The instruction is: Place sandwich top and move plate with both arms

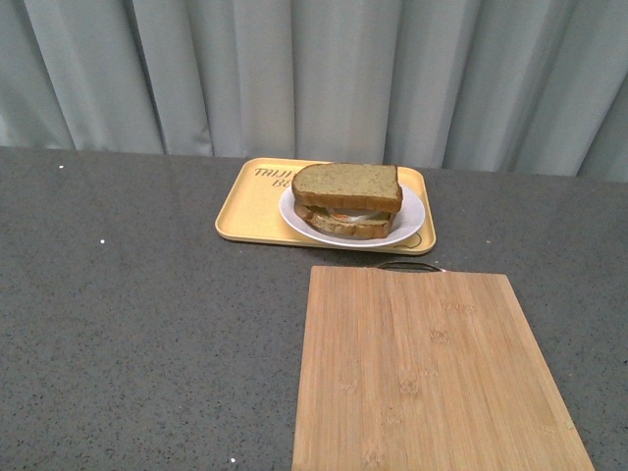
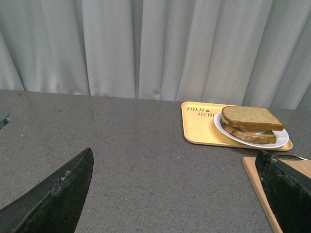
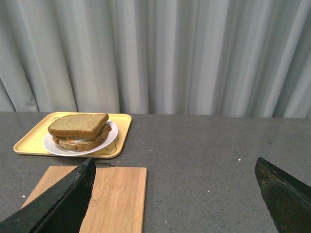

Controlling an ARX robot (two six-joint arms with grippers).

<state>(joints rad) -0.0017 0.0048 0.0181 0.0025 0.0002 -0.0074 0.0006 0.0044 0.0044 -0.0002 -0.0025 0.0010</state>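
1. Brown speckled sandwich top (image 1: 347,185): resting on the stacked sandwich, egg and fillings beneath.
2. White plate (image 1: 412,224): under the sandwich, on the right part of the yellow tray (image 1: 251,208).
3. Bamboo cutting board (image 1: 432,373): just in front of the tray, bare.
4. Left gripper (image 2: 177,194): spread wide, holding nothing, above the grey table (image 1: 137,314).
5. Right gripper (image 3: 175,194): likewise spread, holding nothing.

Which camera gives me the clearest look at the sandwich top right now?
The front view: the sandwich top is unobstructed there, sitting on the stacked sandwich on the plate. Both wrist views show it about as large, from opposite sides, beyond the open claw fingers.
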